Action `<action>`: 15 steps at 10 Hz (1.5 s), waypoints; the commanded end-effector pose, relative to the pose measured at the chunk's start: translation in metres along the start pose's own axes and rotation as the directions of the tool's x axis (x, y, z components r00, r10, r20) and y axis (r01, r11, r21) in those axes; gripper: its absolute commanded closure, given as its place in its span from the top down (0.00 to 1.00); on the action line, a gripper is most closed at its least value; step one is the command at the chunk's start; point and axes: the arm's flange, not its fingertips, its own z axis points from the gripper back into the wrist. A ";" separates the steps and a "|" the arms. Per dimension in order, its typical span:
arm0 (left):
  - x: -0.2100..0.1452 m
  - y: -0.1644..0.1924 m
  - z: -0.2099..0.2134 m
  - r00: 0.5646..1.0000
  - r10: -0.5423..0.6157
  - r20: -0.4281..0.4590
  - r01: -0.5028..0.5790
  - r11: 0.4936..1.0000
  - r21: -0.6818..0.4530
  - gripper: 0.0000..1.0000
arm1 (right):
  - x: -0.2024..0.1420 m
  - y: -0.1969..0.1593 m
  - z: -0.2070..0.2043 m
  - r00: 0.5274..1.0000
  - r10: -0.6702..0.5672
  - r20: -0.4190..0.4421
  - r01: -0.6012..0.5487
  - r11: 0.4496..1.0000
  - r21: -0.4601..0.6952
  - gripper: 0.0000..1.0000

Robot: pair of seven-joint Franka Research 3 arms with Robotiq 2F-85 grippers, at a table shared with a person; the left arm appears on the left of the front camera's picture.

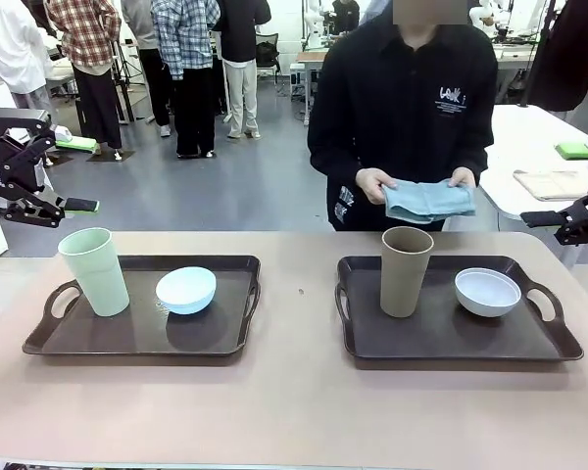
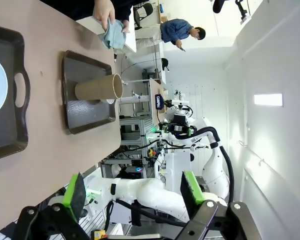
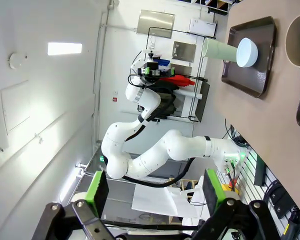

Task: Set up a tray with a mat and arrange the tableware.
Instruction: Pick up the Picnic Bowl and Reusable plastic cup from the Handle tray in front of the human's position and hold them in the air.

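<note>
Two dark brown trays lie on the table. The left tray point(image 1: 78, 338) carries a pale green tumbler point(image 1: 95, 271) and a light blue bowl point(image 1: 186, 290). On the right tray point(image 1: 441, 343) stand a tan tumbler point(image 1: 406, 271) and a white bowl point(image 1: 487, 292). Across the table a person holds a folded light blue mat point(image 1: 428, 201) in both hands. My left gripper point(image 1: 76, 176) hovers open off the table's left end, its own view showing nothing between the fingers point(image 2: 75, 192). My right gripper point(image 1: 561, 184) hangs open off the right end, also with nothing in it point(image 3: 155, 189).
A bare strip of table runs between the two trays and along the near edge. A white side table point(image 1: 529, 147) with a folded cloth stands behind at the right. Several people stand far back on the left.
</note>
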 end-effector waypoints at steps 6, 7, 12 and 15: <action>0.001 0.002 -0.002 1.000 -0.028 0.010 0.028 0.999 -0.023 1.00 | -0.002 -0.001 0.001 1.000 0.005 -0.011 -0.005 1.000 -0.005 1.00; 0.001 0.002 -0.002 1.000 -0.028 0.010 0.028 0.999 -0.023 1.00 | -0.002 -0.001 0.001 1.000 0.005 -0.011 -0.005 1.000 -0.005 1.00; 0.000 0.000 0.000 1.000 0.000 0.000 0.000 1.000 0.001 1.00 | -0.002 -0.001 0.001 1.000 0.005 -0.011 -0.005 1.000 -0.005 1.00; 0.019 -0.049 -0.057 0.795 -0.603 0.068 0.552 0.766 0.328 1.00 | -0.008 0.038 0.002 0.998 0.043 0.055 -0.020 0.934 -0.357 1.00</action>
